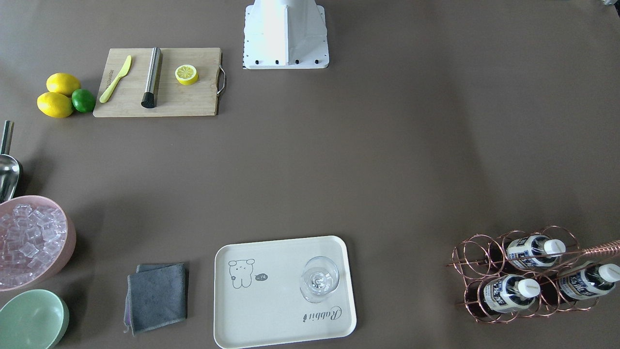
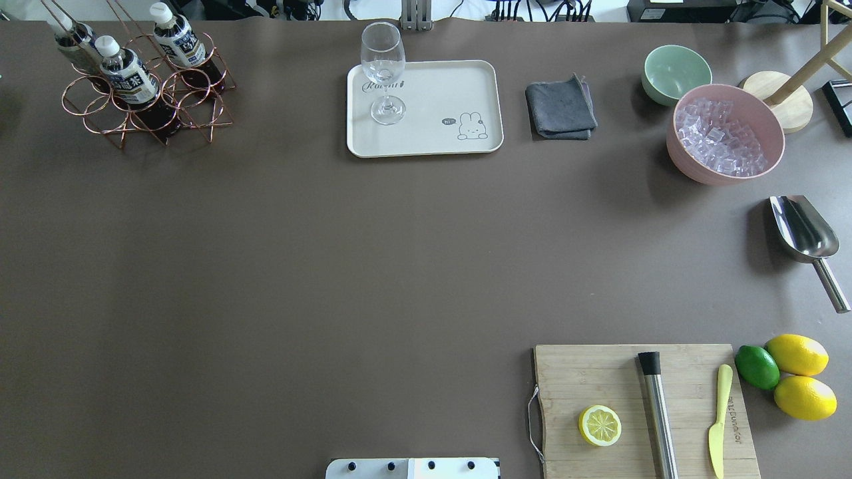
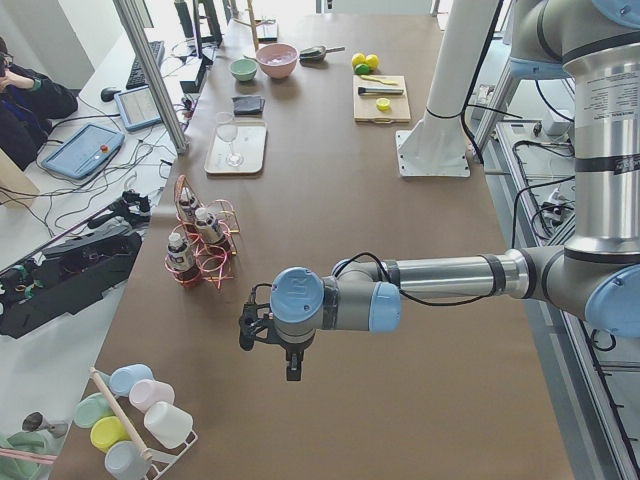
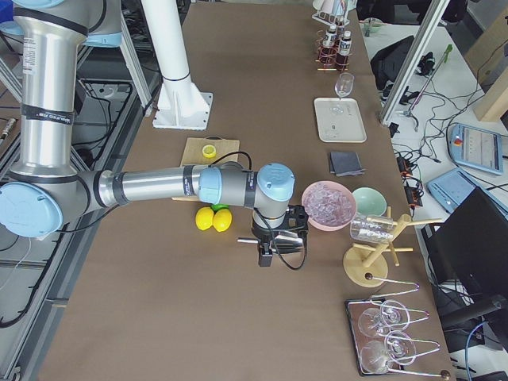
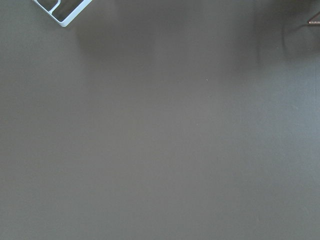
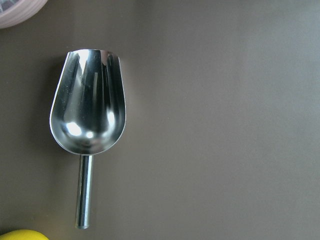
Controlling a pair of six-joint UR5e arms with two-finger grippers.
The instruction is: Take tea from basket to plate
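Brown worktop (image 1: 339, 160) all round, with an arm poised over each end. At the robot's left-hand far corner sits the basket (image 1: 472, 254), and all three tea bottles stand in its ring cells: one (image 1: 530, 252) in the row nearer the robot, two (image 1: 508, 293) (image 1: 583, 282) in the row behind it. None of the tea is on the plate. The plate (image 1: 271, 310) lies well apart from the basket along the same far edge, and a wine glass (image 1: 318, 280) stands upright on its basket-side end.

The left fingers (image 3: 291, 372) point down above bare worktop, near the basket but clear of it. Only the side camera catches them, so I cannot tell whether they are apart or together. The right fingers (image 4: 264, 258) hang at the other end, just beside the pink bowl of ice (image 4: 328, 205), with the metal scoop (image 6: 87, 100) lying flat right under the wrist camera. There too, I cannot tell their state.
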